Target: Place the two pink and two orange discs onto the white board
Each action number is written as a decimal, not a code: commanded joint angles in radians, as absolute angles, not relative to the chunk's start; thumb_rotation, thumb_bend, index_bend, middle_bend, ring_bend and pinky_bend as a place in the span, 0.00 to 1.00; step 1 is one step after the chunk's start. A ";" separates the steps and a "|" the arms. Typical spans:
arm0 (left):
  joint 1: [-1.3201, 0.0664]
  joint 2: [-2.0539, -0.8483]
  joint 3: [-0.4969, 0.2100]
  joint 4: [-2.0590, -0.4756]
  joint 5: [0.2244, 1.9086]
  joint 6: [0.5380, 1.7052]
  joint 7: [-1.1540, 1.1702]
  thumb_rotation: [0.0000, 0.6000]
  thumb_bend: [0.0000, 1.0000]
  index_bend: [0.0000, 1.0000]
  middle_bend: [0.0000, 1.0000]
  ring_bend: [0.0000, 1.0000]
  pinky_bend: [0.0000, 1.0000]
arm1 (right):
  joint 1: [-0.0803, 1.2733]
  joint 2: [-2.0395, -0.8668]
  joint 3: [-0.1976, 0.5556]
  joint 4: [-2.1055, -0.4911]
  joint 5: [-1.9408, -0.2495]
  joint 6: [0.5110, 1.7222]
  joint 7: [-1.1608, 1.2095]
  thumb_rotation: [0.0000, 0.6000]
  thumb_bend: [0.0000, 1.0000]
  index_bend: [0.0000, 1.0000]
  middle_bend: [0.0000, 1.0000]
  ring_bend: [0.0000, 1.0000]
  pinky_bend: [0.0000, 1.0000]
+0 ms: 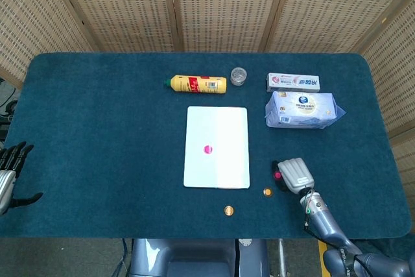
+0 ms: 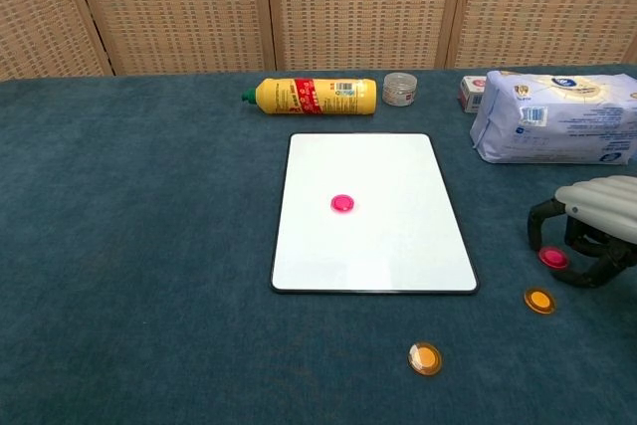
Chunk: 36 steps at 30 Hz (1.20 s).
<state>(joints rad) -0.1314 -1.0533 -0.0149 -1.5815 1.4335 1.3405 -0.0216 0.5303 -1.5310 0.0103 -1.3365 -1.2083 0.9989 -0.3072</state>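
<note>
The white board lies mid-table with one pink disc on it. The second pink disc sits on the cloth right of the board. My right hand arches over it, a finger down on its left and the thumb on its right, a small gap showing. Two orange discs lie on the cloth: one just in front of that hand, one below the board's front edge. My left hand rests at the table's left edge, fingers apart and empty.
Behind the board lie a yellow bottle and a small clear jar. A toothpaste box and a tissue pack sit at the back right, just behind my right hand.
</note>
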 commanded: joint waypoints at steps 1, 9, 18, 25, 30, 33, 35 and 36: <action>-0.132 -1.054 -0.014 -1.582 1.434 1.339 -0.020 1.00 0.00 0.00 0.00 0.00 0.00 | 0.528 -1.530 0.015 -1.335 -1.207 0.996 -0.302 1.00 0.36 0.48 0.92 0.93 1.00; -0.133 -1.054 -0.014 -1.583 1.433 1.338 -0.018 1.00 0.00 0.00 0.00 0.00 0.00 | 0.526 -1.527 0.032 -1.344 -1.214 0.984 -0.275 1.00 0.36 0.55 0.93 0.93 1.00; -0.132 -1.053 -0.014 -1.583 1.433 1.339 -0.022 1.00 0.00 0.00 0.00 0.00 0.00 | 0.590 -1.502 0.120 -1.445 -1.181 0.965 -0.337 1.00 0.36 0.55 0.93 0.93 1.00; -0.133 -1.052 -0.015 -1.580 1.429 1.336 -0.025 1.00 0.00 0.00 0.00 0.00 0.00 | 0.731 -1.570 0.249 -1.474 -0.979 0.919 -0.539 1.00 0.39 0.55 0.93 0.93 1.00; -0.138 -1.053 -0.019 -1.574 1.416 1.322 -0.030 1.00 0.00 0.00 0.00 0.00 0.00 | 0.827 -1.650 0.295 -1.421 -0.814 0.925 -0.676 1.00 0.39 0.55 0.93 0.93 1.00; -0.142 -1.053 -0.020 -1.571 1.411 1.314 -0.032 1.00 0.00 0.00 0.00 0.00 0.00 | 0.857 -1.681 0.303 -1.394 -0.759 0.933 -0.712 1.00 0.39 0.55 0.93 0.93 1.00; -0.143 -1.052 -0.021 -1.570 1.408 1.310 -0.034 1.00 0.00 0.00 0.00 0.00 0.00 | 0.872 -1.696 0.303 -1.377 -0.734 0.936 -0.728 1.00 0.39 0.55 0.93 0.93 1.00; -0.144 -1.052 -0.022 -1.570 1.407 1.308 -0.036 1.00 0.00 0.00 0.00 0.00 0.00 | 0.879 -1.704 0.302 -1.366 -0.723 0.937 -0.737 1.00 0.39 0.55 0.93 0.93 1.00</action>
